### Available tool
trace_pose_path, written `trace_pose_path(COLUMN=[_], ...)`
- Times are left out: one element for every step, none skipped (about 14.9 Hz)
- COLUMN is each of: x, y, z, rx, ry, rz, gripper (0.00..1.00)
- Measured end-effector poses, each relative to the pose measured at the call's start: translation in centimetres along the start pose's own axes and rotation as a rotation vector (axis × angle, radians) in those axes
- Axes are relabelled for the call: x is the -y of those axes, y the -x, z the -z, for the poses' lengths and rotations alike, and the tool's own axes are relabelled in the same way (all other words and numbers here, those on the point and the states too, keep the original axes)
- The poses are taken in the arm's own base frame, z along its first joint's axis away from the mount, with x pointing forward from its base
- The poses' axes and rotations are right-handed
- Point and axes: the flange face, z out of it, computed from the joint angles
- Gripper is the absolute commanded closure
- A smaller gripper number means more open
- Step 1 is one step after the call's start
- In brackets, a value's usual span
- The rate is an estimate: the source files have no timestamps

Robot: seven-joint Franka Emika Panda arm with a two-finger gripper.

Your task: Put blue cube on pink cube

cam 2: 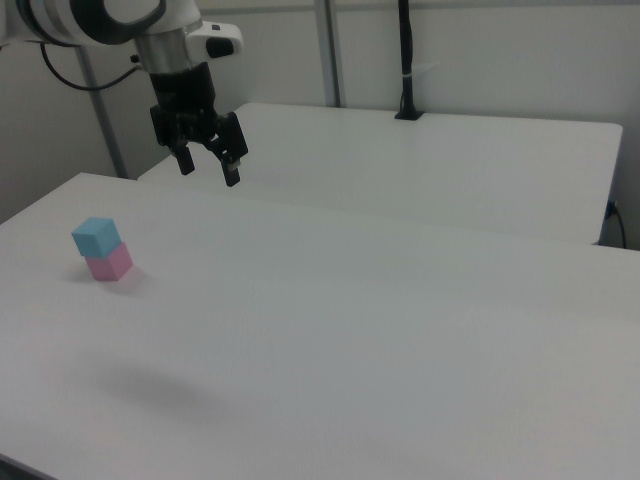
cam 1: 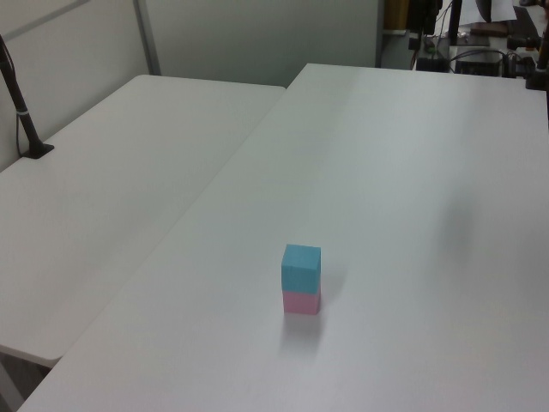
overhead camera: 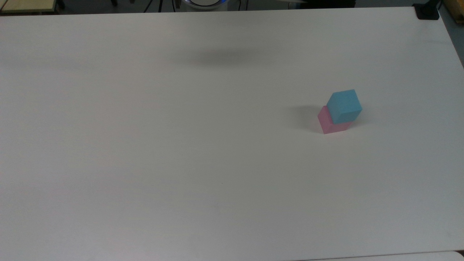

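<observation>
Resting on pink cube (overhead camera: 329,124), blue cube (overhead camera: 344,105); gripper (cam 2: 208,166) apparently spread, empty, well apart.

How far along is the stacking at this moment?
Done: the blue cube sits on the pink cube, slightly offset in the top view. In hand: nothing; the hand is open and empty, raised above the table, away from the stack. Left: nothing visible.
</observation>
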Motion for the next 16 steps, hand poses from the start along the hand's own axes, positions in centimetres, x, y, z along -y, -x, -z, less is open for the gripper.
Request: trace_pose_path(x=[0.0,0.0,0.01,0.01,0.02,0.06,0.2,0.38,0.5,0.54,0.5,0.42,0.36,0.3,0.31,0.36], y=[0.0,0.0,0.0,-0.01,-0.01,-0.01,-0.01,0.0,0.0,0.0,-0.01,-0.02,-0.02,-0.02,-0.02,-0.02], z=[0.0,0.0,-0.01,-0.01,-0.01,-0.01,-0.01,0.0,0.0,-0.01,-0.02,-0.03,-0.03,-0.04,-0.04,-0.04], rx=[0.0,0.0,0.0,0.0,0.0,0.0,0.0,0.0,0.0,0.0,0.0,0.0,0.001,0.001,0.001,0.001], ry=[0.0,0.0,0.0,0.0,0.0,0.0,0.0,0.0,-0.001,-0.002,-0.002,-0.003,-0.003,-0.003,-0.003,-0.003], rz=[0.0,0.001,0.001,0.001,0.001,0.003,0.006,0.01,0.013,0.014,0.014,0.013,0.011,0.011,0.011,0.012], gripper=[0.0,0.0,0.0,0.0,0.0,0.0,0.0,0.0,0.0,0.0,0.0,0.0,0.0,0.0,0.0,0.0])
